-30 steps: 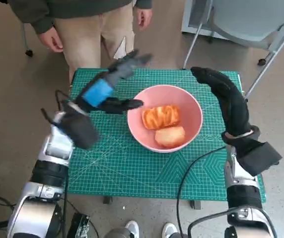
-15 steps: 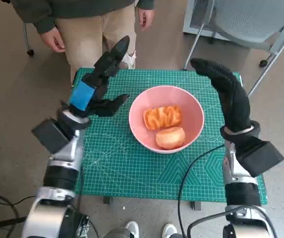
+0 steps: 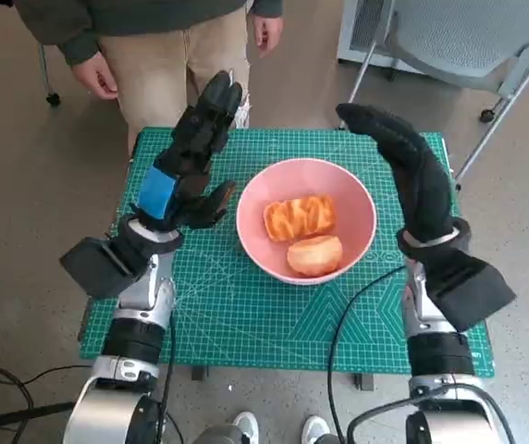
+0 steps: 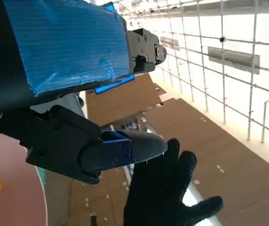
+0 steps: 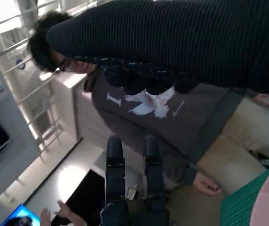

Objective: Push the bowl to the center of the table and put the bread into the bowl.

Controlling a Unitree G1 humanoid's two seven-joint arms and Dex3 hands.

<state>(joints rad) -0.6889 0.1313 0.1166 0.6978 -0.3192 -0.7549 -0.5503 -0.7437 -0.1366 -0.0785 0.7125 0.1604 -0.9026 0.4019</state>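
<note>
My left hand (image 3: 186, 166) is raised over the left side of the green mat (image 3: 246, 305), fingers stretched toward the far edge, thumb angled toward the bowl (image 3: 357, 208); it holds nothing and touches nothing. My right hand (image 3: 403, 162) is up at the bowl's right, fingers extended and arching over the far rim, empty. The pink bowl sits about mid-table. Two pieces of bread (image 3: 299, 217) lie inside, one far, one near. A person (image 3: 153, 37) stands at the far side.
</note>
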